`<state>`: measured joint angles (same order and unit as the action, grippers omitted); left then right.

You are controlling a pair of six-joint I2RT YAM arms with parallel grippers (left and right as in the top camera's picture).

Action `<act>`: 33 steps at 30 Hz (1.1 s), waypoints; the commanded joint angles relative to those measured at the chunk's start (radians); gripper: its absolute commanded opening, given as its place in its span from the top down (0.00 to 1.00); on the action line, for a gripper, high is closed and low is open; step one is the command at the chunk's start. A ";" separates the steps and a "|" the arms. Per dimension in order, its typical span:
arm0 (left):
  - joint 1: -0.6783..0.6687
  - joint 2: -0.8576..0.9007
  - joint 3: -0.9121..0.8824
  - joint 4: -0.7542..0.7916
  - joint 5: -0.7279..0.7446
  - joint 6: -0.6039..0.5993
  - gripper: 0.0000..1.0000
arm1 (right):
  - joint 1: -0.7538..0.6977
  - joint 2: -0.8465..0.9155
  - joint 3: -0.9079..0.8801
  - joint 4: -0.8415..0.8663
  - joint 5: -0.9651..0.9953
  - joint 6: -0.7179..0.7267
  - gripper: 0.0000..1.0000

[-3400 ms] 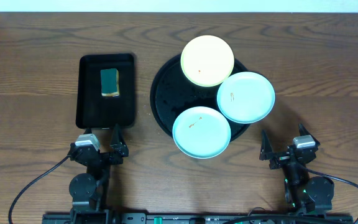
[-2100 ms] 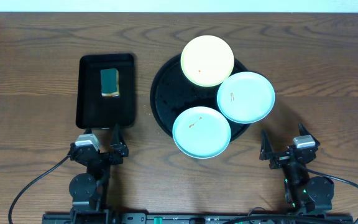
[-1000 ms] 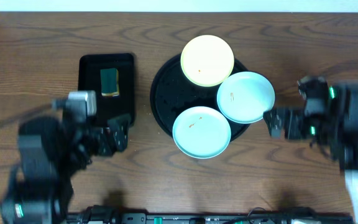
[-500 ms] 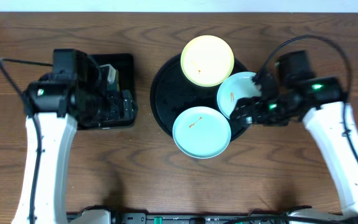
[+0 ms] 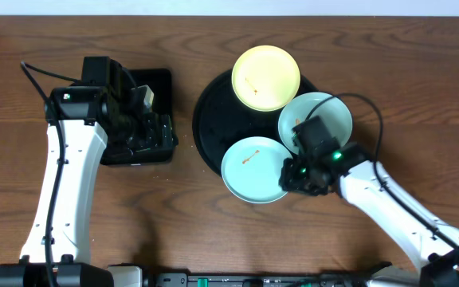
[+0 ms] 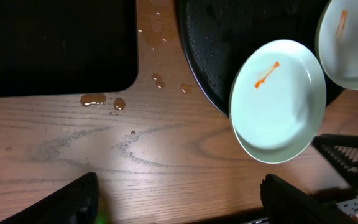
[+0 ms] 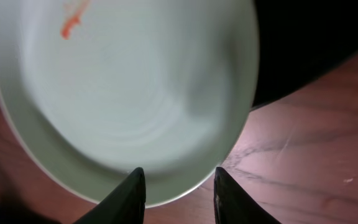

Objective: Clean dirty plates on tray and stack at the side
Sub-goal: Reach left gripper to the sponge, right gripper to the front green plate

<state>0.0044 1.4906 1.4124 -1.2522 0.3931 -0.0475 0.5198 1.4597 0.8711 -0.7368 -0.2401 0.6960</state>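
Three plates sit on the round black tray (image 5: pixel 212 119) in the middle of the desk (image 5: pixel 421 72), none of them stacked. The yellow plate (image 5: pixel 266 77) is at the back of the tray, its far edge out past the rim, with a few orange-red marks on it. The right-hand teal plate (image 5: pixel 325 112) hangs over the tray's right side and is partly hidden under the right arm. The near teal plate (image 5: pixel 252 169) overhangs the front rim and has an orange-red streak in its bowl. The right tool (image 5: pixel 293 174) is down at this plate's right edge. In the wrist view its two fingers are spread apart with the plate's rim just ahead of them, and I cannot tell whether they touch it. The left tool (image 5: pixel 154 134) hangs over the front right corner of the rectangular black tray (image 5: pixel 114 151), its fingers wide apart and holding nothing. A few wet drops (image 6: pixel 93 99) lie on the wood between the two trays.
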 commanded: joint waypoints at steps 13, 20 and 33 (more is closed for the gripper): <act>-0.001 0.000 -0.006 -0.019 -0.005 0.014 0.17 | 0.039 -0.008 -0.067 0.082 0.056 0.438 0.58; -0.001 0.000 -0.006 -0.019 -0.005 0.014 0.17 | 0.108 -0.004 -0.068 0.121 0.063 0.554 0.59; -0.001 0.000 -0.006 -0.027 -0.005 0.014 0.17 | 0.261 -0.001 -0.068 0.118 0.275 0.764 0.63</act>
<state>0.0044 1.4906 1.4124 -1.2755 0.3931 -0.0475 0.7670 1.4593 0.8101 -0.6163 -0.0509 1.4059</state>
